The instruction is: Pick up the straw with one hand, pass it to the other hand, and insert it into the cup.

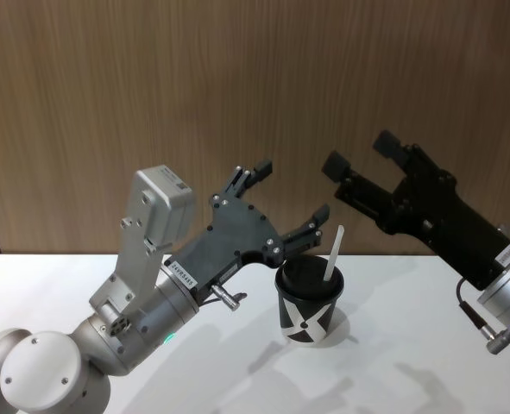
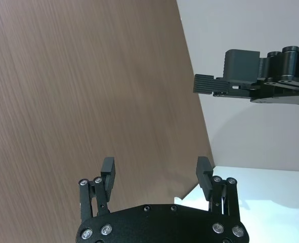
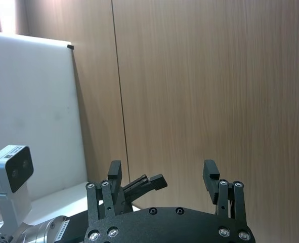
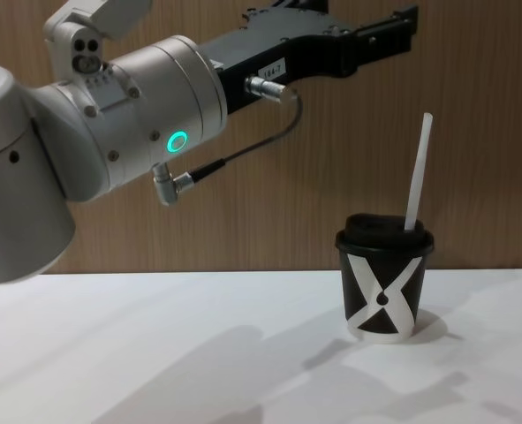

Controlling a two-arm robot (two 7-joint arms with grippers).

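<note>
Wood-panelled wall (image 1: 194,95) stands behind the white worktop (image 1: 237,371), beyond the cup.

Left hand (image 1: 285,203), on a silver cylinder wrist (image 4: 146,115) with a green ring light (image 4: 177,140) and a cable plug (image 4: 168,184), hangs above the worktop just left of the cup; fingers spread apart, nothing between them, one fingertip (image 1: 319,214) close to the cup's lid but apart from it.

Right hand (image 1: 358,151) is raised above and to the right of the cup, fingers apart, nothing held.

Cup (image 1: 308,302), black with a white X mark, stands upright on the worktop, domed lid (image 4: 384,230) on.

Straw (image 1: 333,252), white, sits in the cup through the lid, leaning slightly right, upper part sticking out above the lid, free of both hands.
</note>
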